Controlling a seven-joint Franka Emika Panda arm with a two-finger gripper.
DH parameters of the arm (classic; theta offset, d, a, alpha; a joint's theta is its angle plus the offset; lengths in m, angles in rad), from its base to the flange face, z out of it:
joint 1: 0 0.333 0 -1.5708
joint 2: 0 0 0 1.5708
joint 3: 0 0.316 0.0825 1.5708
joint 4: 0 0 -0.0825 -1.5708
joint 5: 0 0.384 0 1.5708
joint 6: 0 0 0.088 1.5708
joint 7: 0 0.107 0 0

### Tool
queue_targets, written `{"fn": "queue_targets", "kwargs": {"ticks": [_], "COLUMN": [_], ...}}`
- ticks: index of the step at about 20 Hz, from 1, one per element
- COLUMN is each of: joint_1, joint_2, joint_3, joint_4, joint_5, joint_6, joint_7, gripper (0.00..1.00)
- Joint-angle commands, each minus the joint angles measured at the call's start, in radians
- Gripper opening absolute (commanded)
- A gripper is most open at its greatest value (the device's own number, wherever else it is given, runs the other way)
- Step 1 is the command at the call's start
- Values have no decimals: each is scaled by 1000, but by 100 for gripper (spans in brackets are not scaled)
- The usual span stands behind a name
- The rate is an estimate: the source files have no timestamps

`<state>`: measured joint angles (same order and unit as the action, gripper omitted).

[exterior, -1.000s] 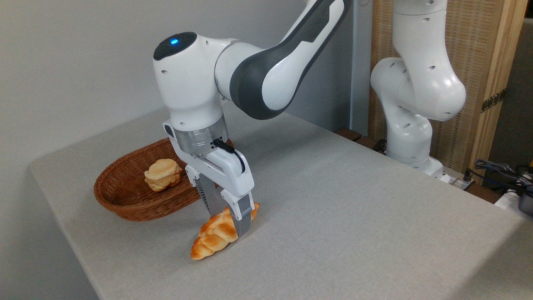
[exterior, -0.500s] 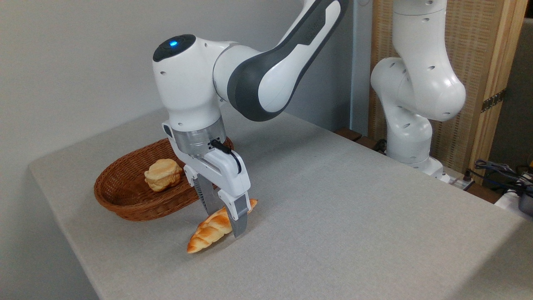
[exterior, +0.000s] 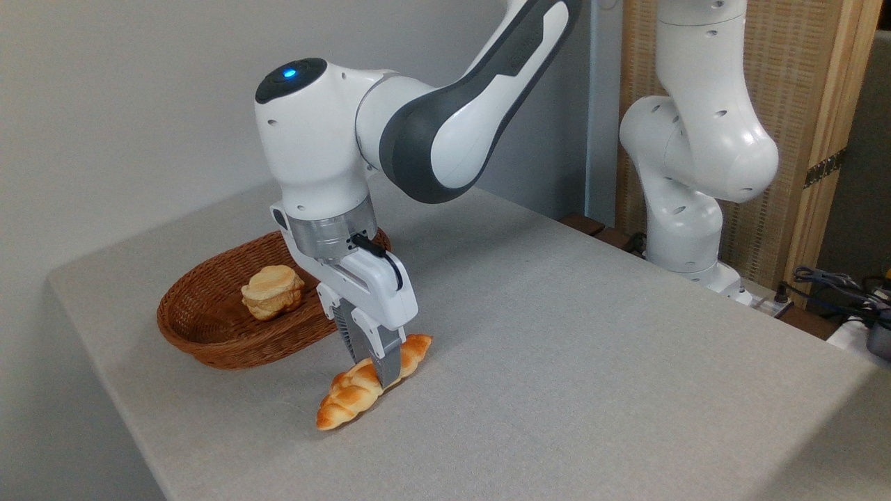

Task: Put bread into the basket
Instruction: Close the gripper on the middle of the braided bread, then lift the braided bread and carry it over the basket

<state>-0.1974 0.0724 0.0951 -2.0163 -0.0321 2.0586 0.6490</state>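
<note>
Bread [exterior: 348, 398], glossy braided loaf, pinched mid-length in the tool [exterior: 381, 370], beside the woven wicker basket [exterior: 209, 341].

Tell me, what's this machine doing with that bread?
A white robot arm has its tool closed around the middle of a braided loaf that lies on the grey table, just in front of a brown wicker basket. The loaf is not in the basket yet. A small pale bun already sits inside it. The likely next step is lifting the loaf over the rim.
</note>
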Motion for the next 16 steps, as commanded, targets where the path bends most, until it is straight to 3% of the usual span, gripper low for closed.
{"fn": "queue_targets", "kwargs": {"ticks": [1,10,16], "joint_1": [-2,0,7], "joint_2": [-6,-39,-86], "joint_3": [2,15,9], "joint_4": [-9,36,96], "joint_5": [-18,-60,-166], "joint_6": [23,15,8], "joint_7": [15,11,1], "gripper": [39,40,42]}}
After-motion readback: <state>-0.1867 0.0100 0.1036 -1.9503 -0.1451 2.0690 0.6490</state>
